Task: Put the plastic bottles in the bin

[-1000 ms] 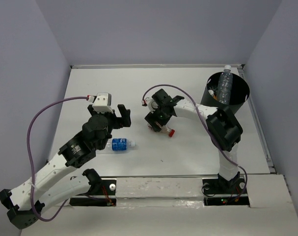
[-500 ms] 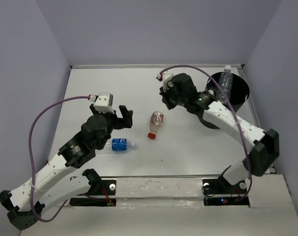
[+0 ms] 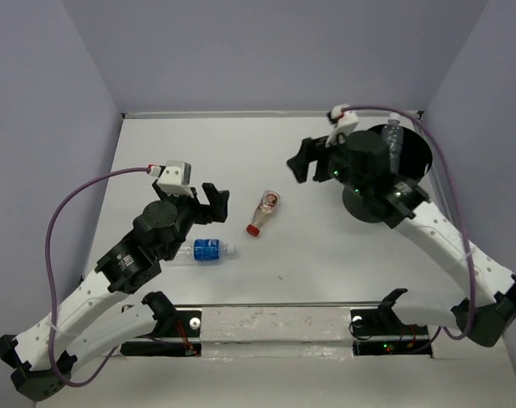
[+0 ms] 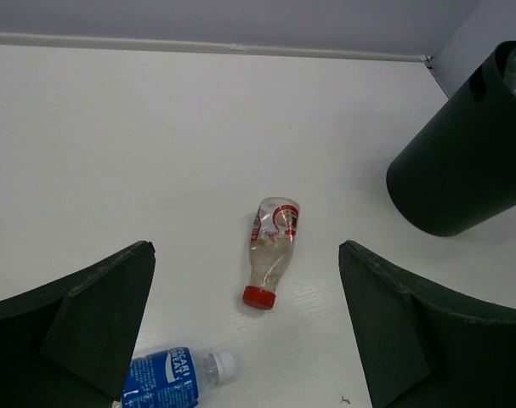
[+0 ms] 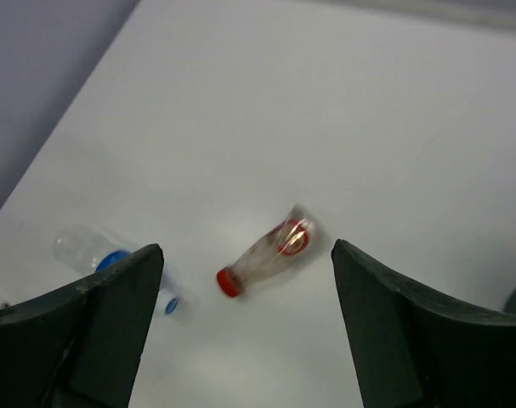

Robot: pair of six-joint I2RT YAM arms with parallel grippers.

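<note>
Left claw (image 4: 245, 246) and right claw (image 5: 246, 246) gape empty — only the top view sees inside the bin (image 3: 422, 160): seemingly 1 bottle (image 3: 393, 144).

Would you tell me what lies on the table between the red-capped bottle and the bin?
Nothing; the left wrist view shows bare table between the red-capped bottle and the bin.

A robotics lab cell: white table (image 3: 181, 144) boxed by plain lilac panels (image 3: 275, 51), cabled arms (image 3: 113, 268) (image 3: 449, 246) bolted on.
</note>
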